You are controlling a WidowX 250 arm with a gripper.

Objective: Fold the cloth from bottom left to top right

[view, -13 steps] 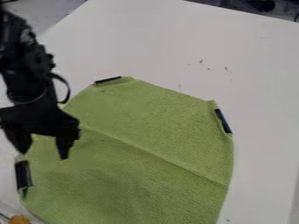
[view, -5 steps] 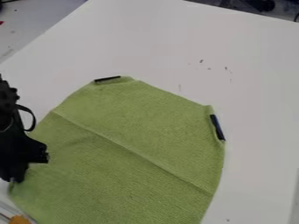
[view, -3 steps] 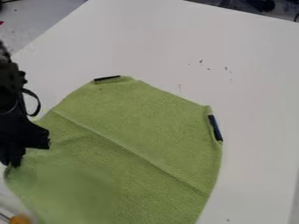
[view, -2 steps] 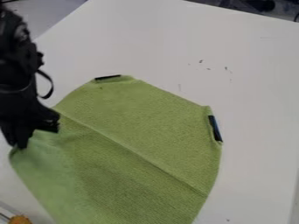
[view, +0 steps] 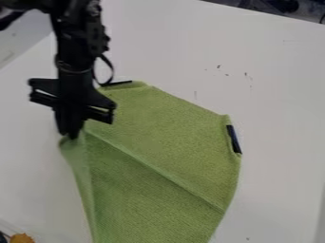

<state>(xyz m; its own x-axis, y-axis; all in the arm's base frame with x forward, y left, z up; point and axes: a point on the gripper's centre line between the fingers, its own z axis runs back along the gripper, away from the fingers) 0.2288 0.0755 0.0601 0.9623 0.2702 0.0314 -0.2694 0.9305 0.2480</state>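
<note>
Green cloth (view: 162,156) below the claw (view: 71,135), one corner apparently clamped in its grip.

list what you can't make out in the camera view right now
- Pinched corner of the green cloth: covered by the black gripper.
- Underside of the cloth's lifted left part: hidden by its own upper face.
- Cloth's near end: cut off by the bottom edge.
- Left end of the upper black strip: lost against the dark cable loop.
- What the orange thing is: small, cut off at bottom left.
</note>
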